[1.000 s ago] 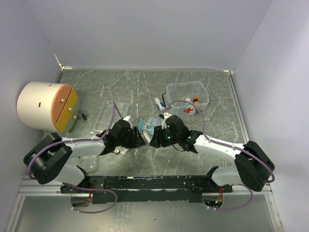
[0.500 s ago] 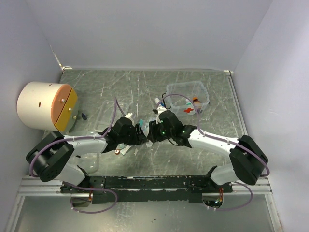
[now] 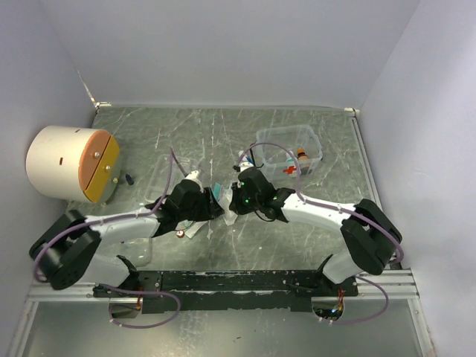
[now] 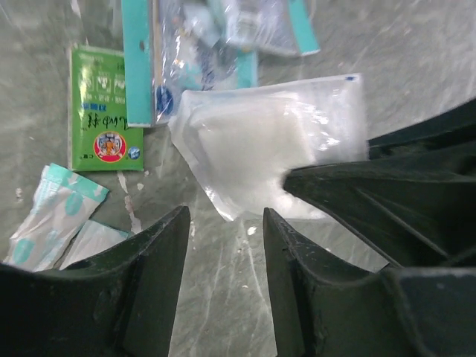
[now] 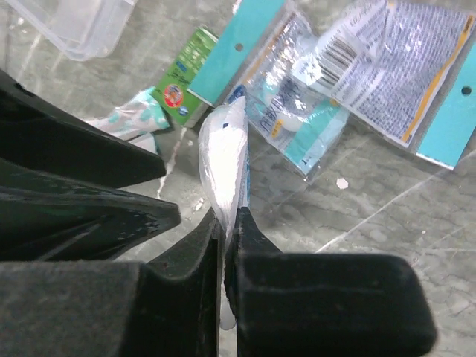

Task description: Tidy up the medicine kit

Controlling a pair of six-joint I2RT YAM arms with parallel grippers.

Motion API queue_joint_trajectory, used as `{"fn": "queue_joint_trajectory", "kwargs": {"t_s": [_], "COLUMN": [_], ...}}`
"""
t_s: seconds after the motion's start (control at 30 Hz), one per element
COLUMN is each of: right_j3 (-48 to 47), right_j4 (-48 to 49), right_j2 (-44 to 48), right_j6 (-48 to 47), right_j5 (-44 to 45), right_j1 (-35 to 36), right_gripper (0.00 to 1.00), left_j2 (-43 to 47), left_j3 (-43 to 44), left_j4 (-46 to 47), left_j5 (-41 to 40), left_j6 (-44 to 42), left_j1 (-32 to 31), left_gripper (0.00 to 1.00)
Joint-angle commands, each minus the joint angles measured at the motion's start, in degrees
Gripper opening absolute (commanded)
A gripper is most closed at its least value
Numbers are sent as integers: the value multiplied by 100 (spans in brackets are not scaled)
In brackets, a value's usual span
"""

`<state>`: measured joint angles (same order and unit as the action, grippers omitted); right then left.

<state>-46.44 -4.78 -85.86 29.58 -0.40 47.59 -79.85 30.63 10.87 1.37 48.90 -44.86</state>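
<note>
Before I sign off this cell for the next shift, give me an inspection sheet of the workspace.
surface: grey marbled table, scratched.
job's things: medicine kit at far right, small items inside; white pouch gripped on edge.
clutter: green sachet, teal-patterned sachets and teal-carded packs loose mid-table; clear plastic piece left of them.
end effectors: right end effector shut on the white pouch; left end effector open, facing it, holding nothing.
cables: purple cables loop off both arms; no snag seen.
surroundings: white-and-orange cylinder at left; pale walls on three sides.
</note>
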Motion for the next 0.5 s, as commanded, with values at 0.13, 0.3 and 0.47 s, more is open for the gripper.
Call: {"fn": "queue_joint_trajectory", "kwargs": {"t_s": [0.13,0.3,0.47], "right_j3": [-852,-1410,-1932], "right_j4": [-455,-817,-1313], "right_j2": [847,1395,1470], "right_j6": [-532,-741,-851], "right_j5": [-83,-502,96], "right_j1": [-354,-1277,-1878], "right_gripper": [0,0,0], "left_j2": [1920,3083,3770], "left_j3": [221,843,1480], "left_j4": [-1082,-2301,-3245], "left_j5": [-1235,-2001,-2565], "left_j6": [-445,-748,-1192], "left_j1": [-47,-43,-43], "left_gripper": [57,60,63]}}
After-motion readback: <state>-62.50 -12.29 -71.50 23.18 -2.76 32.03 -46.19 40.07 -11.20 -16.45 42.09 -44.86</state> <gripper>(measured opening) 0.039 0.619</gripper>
